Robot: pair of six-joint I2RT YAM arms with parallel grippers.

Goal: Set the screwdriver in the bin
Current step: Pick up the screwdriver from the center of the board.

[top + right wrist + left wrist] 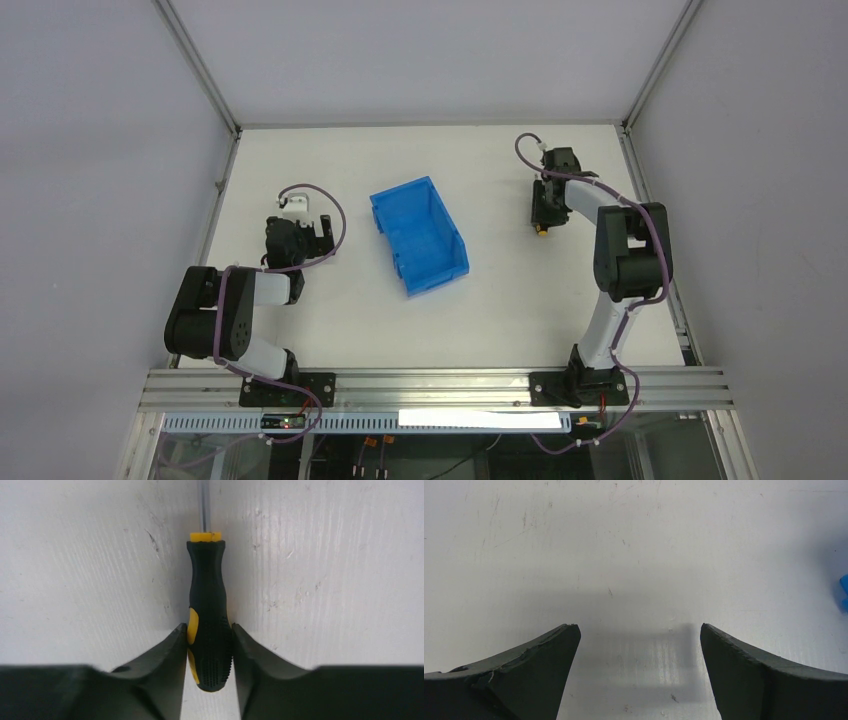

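Observation:
The screwdriver [207, 580] lies on the white table at the far right, black and yellow handle toward me, thin shaft pointing away. My right gripper [209, 627] is shut on the handle's rear end, one finger pressed against each side. From above, only the screwdriver's yellow end [541, 231] shows under the right gripper [543, 208]. The blue bin [420, 235] stands empty mid-table, left of that gripper and turned at an angle. My left gripper [639, 630] is open over bare table, left of the bin, with nothing between its fingers.
A sliver of the blue bin [844, 592] shows at the right edge of the left wrist view. Metal frame rails [215, 190] run along the table's left and right sides. The left gripper [318, 236] hovers near the left side.

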